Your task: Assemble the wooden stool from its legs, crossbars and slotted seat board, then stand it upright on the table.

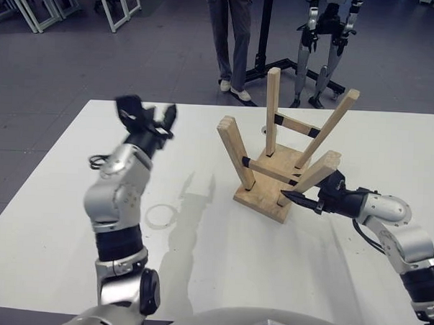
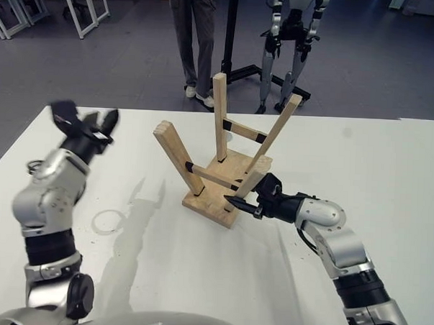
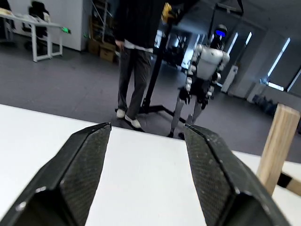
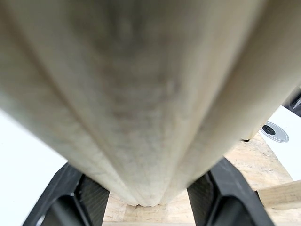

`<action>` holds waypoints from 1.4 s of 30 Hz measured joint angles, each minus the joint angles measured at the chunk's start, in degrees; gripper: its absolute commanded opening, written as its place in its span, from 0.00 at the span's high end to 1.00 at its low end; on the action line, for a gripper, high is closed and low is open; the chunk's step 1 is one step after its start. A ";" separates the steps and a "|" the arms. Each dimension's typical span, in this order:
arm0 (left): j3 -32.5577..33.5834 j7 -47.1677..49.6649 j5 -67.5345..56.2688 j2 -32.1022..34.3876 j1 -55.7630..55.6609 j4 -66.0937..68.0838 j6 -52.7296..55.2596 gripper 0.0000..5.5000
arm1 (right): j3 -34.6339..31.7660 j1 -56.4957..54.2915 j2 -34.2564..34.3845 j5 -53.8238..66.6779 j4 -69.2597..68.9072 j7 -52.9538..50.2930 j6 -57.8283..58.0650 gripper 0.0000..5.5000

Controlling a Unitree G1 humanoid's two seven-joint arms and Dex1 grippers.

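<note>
On the white desk (image 1: 269, 280) a ring-shaped shadow of the left arm's cable falls at the near left, well apart from the woodwork. Farther in and to the right, the right end effector (image 1: 294, 200) sits low over the desk and is clamped on the near right leg (image 1: 313, 177) close to its foot. In the right wrist view that leg runs between the two dark fingers (image 4: 214, 195), one on each side of the wood.

The stool (image 1: 274, 172) stands upside down right of the desk's middle. Its slotted seat board (image 1: 262, 202) lies flat on the desk and holds all four legs, which point upward from it. The near left leg (image 1: 235, 152) leans away to the left. The far left leg (image 1: 272, 111) stands nearly upright, and the far right leg (image 1: 330, 124) leans to the right. One crossbar (image 1: 270, 172) joins the two near legs, and a second crossbar (image 1: 299, 126) joins the two far legs higher up. Both have black ends where they meet the wood.

To the far left, the left end effector (image 1: 149, 108) is held up above the desk, well apart from the stool, its fingers (image 3: 89, 160) partly open with nothing between them. A dark cable (image 1: 96, 161) loops out from the left arm's wrist, above the desk
</note>
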 measured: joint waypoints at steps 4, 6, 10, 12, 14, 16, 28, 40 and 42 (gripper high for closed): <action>-2.56 1.33 -14.85 -1.61 -12.54 -12.33 9.99 0.48 | 0.10 -0.18 0.05 0.00 0.19 0.09 0.00 0.63; -8.73 3.22 -19.58 -4.58 -13.82 -17.87 15.71 0.48 | 0.17 -0.31 0.10 0.00 0.28 0.11 0.00 0.63; -26.78 5.41 -16.44 -7.62 -5.93 -21.96 18.98 0.48 | 0.71 -1.06 0.30 0.00 0.83 0.22 0.00 0.63; -37.19 5.34 -7.98 -4.66 -2.70 -19.79 15.53 0.52 | 1.05 -1.56 0.46 -0.04 1.18 0.21 0.00 0.63; -44.19 4.52 -0.35 -1.96 -0.50 -15.45 9.71 0.57 | 1.21 -1.84 0.61 -0.07 1.44 0.21 0.00 0.63; -46.70 3.81 4.44 -2.70 0.35 -11.66 3.84 0.63 | 1.34 -2.02 0.72 -0.21 1.55 0.21 0.00 0.63; -35.40 7.44 2.08 -21.45 -0.59 12.29 -0.33 0.67 | 1.60 -2.35 1.31 -0.61 1.76 0.08 -0.05 0.63; -34.58 3.17 -0.51 -21.81 -3.43 13.00 7.21 0.67 | 1.74 -2.02 1.37 -1.13 1.69 0.00 -0.83 0.63; -26.68 6.15 -8.50 -22.11 -3.20 9.19 13.27 0.67 | 1.77 -2.09 1.49 -1.30 1.72 -0.10 -0.83 0.63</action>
